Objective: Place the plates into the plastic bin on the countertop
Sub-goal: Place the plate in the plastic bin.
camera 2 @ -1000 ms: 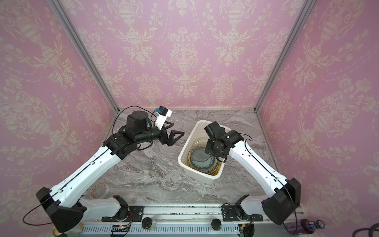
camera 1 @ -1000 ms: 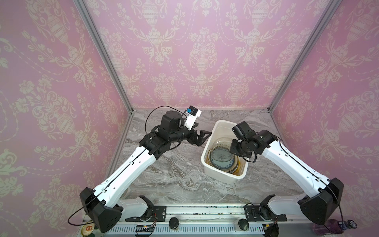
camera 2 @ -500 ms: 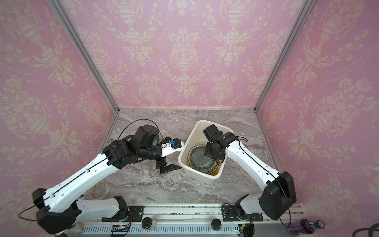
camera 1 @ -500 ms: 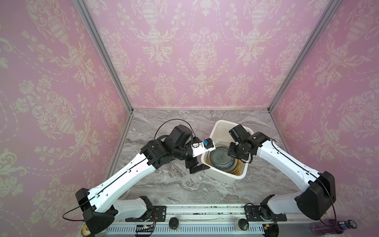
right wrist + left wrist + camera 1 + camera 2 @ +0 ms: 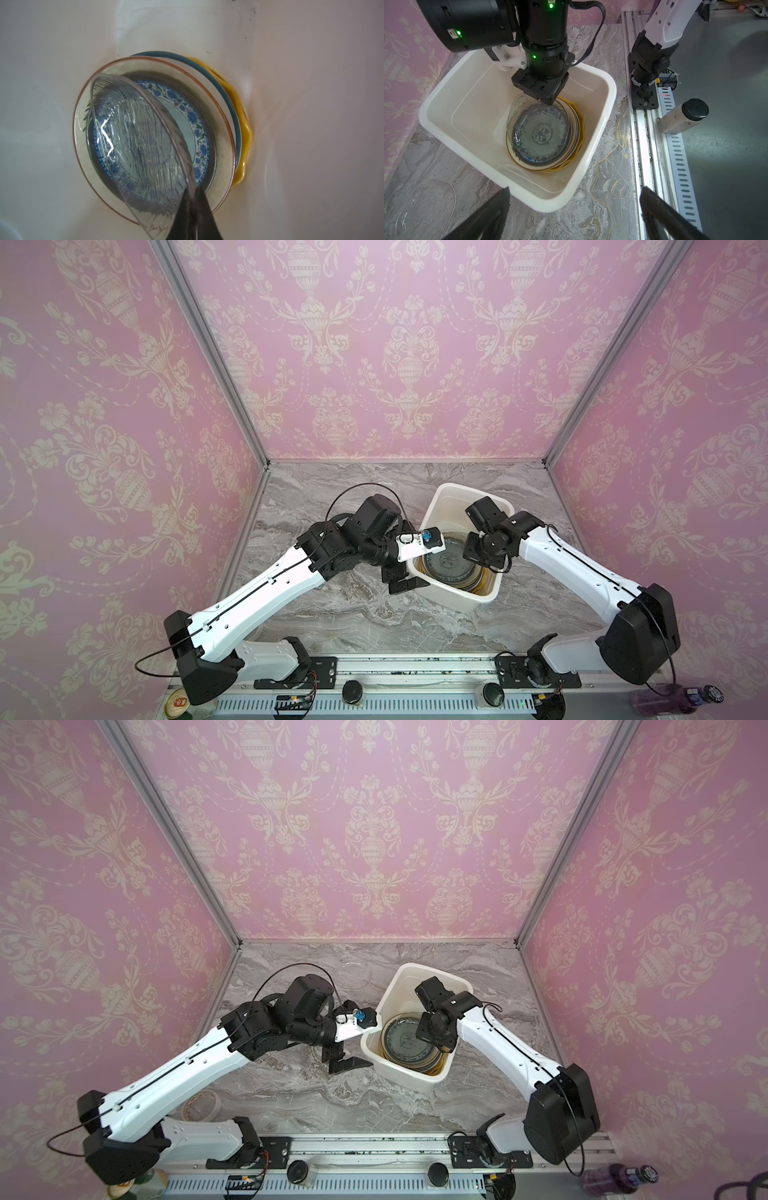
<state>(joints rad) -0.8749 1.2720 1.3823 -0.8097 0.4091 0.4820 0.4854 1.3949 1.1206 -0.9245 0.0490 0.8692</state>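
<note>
The white plastic bin point(image 5: 432, 506) point(image 5: 399, 977) point(image 5: 610, 83) stands on the grey marble countertop point(image 5: 332, 614). In it lies a stack of plates point(image 5: 451, 570) point(image 5: 405, 1042) point(image 5: 220, 158), with a blue floral one on top and a yellow one at the bottom. My right gripper point(image 5: 192, 189) point(image 5: 424, 1031) reaches into the bin, shut on the rim of a clear glass plate point(image 5: 141, 145) point(image 5: 529, 108) that is tilted over the stack. My left gripper point(image 5: 574, 199) point(image 5: 401, 576) is open and empty over the countertop, beside the bin's near left wall. Another clear glass plate point(image 5: 353, 973) point(image 5: 425, 203) lies outside, left of the bin.
A roll of tape point(image 5: 201, 1104) lies at the front left under the left arm. The mounting rail point(image 5: 415, 668) runs along the front edge, with a capped bottle point(image 5: 683, 118) beside it. Pink walls close the back and sides.
My left arm has swung from the bin's far left corner round to its near left side, and its open fingers now slant down. My right gripper has shifted slightly, still inside the bin.
</note>
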